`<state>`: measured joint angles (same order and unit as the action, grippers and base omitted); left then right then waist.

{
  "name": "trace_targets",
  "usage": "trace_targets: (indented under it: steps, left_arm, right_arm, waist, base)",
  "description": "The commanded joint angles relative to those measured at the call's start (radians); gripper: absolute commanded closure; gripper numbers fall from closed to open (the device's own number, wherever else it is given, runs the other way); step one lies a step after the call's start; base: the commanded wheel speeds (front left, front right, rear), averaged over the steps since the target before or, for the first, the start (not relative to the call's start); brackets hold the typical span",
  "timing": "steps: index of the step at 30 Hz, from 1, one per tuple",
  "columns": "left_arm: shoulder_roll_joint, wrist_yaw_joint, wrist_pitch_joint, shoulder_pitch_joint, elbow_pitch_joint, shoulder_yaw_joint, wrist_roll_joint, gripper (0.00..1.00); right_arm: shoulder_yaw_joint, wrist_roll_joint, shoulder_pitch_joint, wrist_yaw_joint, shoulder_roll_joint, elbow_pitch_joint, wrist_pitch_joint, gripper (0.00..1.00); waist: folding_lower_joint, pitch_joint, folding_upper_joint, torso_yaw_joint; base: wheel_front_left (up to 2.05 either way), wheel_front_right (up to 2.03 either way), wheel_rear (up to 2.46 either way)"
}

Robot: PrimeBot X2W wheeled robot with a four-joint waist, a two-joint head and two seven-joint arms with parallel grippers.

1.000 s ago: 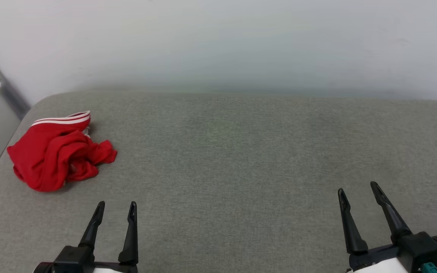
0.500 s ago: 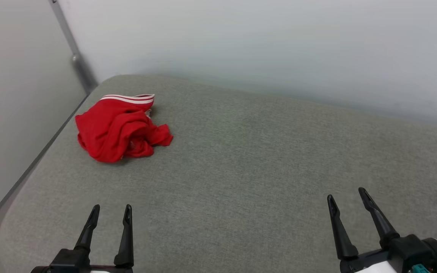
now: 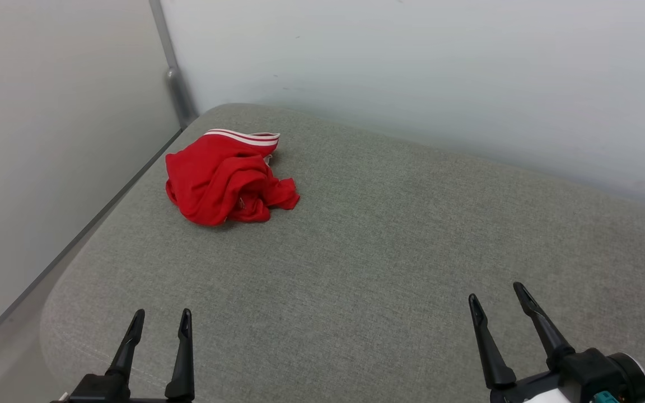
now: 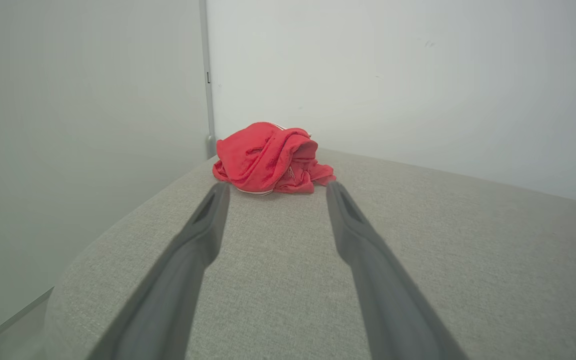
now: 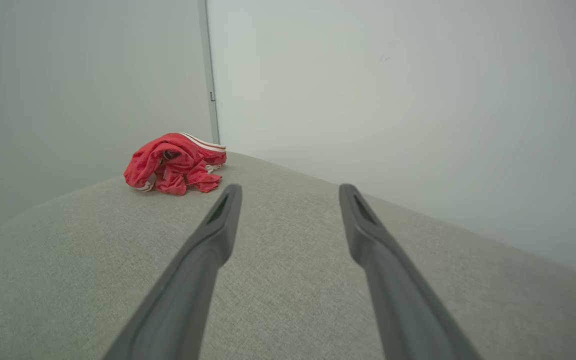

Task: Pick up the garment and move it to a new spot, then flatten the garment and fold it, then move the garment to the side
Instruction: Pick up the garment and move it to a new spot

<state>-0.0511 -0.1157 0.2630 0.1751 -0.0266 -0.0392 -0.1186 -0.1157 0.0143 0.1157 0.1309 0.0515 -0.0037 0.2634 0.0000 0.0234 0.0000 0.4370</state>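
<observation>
The garment (image 3: 227, 179) lies crumpled in a red heap at the far left corner of the grey cushion (image 3: 389, 252), near the wall corner. The head view takes in both grippers, left (image 3: 163, 312) and right (image 3: 495, 291). Both are well short of the garment, fingers spread and empty. It also shows the striped trim along the heap's far edge. The left wrist view sets the heap (image 4: 273, 157) straight ahead of the fingers. The right wrist view puts it (image 5: 173, 162) off to the left, with a dark patch in a fold.
</observation>
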Motion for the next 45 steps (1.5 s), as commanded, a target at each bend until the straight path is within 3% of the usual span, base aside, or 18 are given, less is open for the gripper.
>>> trace_targets:
  steps: [1,14,16,23,26,27,30,38,45]
  left_arm:
    - [0.001,-0.006,0.003,0.001,-0.005,-0.002,0.000,0.00]
    - [-0.005,-0.012,0.003,-0.019,0.004,0.007,0.030,0.00]
    - [-0.015,-0.013,0.003,-0.033,0.014,0.040,0.056,0.00]
    - [-0.027,-0.014,0.003,-0.184,0.087,-0.012,-0.028,0.00]
    - [-0.089,-0.014,0.003,-0.285,0.148,-0.010,-0.085,0.00]
    - [-0.156,-0.014,0.003,-0.369,0.211,0.009,-0.142,0.00]
    - [-0.283,-0.014,-0.065,-0.510,0.275,0.040,-0.240,0.00]
    - [-0.616,-0.014,-0.549,-0.810,0.420,0.161,-0.547,0.00]
    - [-0.728,-0.014,-0.907,-0.957,0.501,0.181,-0.750,0.00]
  right_arm:
    - [-0.007,0.005,-0.007,0.000,-0.002,0.004,0.002,0.00]
    - [-0.017,-0.011,-0.018,0.000,-0.002,-0.003,0.002,0.00]
    - [-0.023,-0.020,-0.031,0.000,-0.002,-0.007,0.002,0.00]
    - [-0.019,-0.064,-0.089,0.000,-0.002,-0.024,0.002,0.00]
    - [-0.021,-0.086,-0.119,0.000,0.002,-0.030,0.002,0.00]
    - [-0.021,-0.095,-0.138,0.000,0.007,-0.034,0.002,0.00]
    - [-0.023,-0.103,-0.165,0.000,0.015,-0.042,0.002,0.00]
    - [-0.039,-0.117,-0.222,0.000,0.027,-0.060,0.002,0.00]
    - [-0.063,-0.122,-0.253,0.000,0.019,-0.066,0.002,0.00]
  waist:
    - [0.0000,0.001,0.0000,-0.001]
    - [0.0000,-0.036,0.0000,-0.045]
    - [0.0000,-0.066,0.0000,-0.067]
    - [0.0000,-0.219,0.0000,-0.153]
    - [0.0000,-0.288,0.0000,-0.189]
    - [0.0000,-0.330,0.0000,-0.211]
    - [0.0000,-0.390,0.0000,-0.243]
    - [0.0000,-0.526,0.0000,-0.314]
    - [0.0000,-0.617,0.0000,-0.364]
  base:
    - [0.00,0.00,0.00]
    - [0.00,0.00,0.00]
    - [0.00,0.00,0.00]
    - [0.00,0.00,0.00]
    - [0.00,0.00,0.00]
    - [0.00,0.00,0.00]
    - [0.00,0.00,0.00]
    - [0.00,0.00,0.00]
    - [0.00,0.00,0.00]
